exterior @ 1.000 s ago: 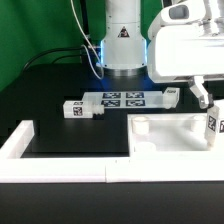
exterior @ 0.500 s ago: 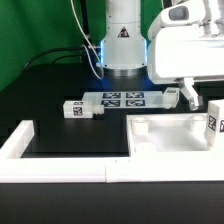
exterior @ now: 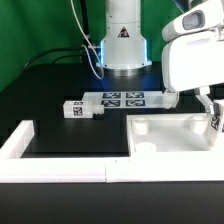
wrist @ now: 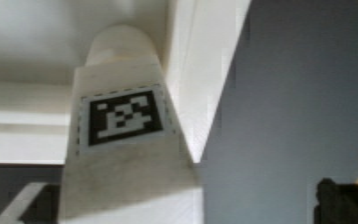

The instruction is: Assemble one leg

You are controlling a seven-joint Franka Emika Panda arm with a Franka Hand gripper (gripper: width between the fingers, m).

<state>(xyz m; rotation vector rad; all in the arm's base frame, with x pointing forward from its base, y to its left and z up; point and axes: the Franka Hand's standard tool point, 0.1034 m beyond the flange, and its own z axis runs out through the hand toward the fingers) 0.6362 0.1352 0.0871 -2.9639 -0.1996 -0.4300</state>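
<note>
A white leg with a square tag stands tilted at the far right edge of the large white panel. My gripper is lowered right beside it. In the wrist view the same leg fills the picture, with its tag facing the camera. It stands between my dark fingertips, nearer one finger and with a wide gap to the other. My gripper is open and nothing is gripped. One more leg lies on the black table at the left.
The marker board lies in front of the robot base. A white L-shaped rim runs along the table's front and left. A raised rim of the panel stands close behind the leg in the wrist view.
The arm has shifted toward the exterior view's right and the gripper now sits by the leg at the right edge. That leg has tilted to the right; the other leg and the panel have not moved.
</note>
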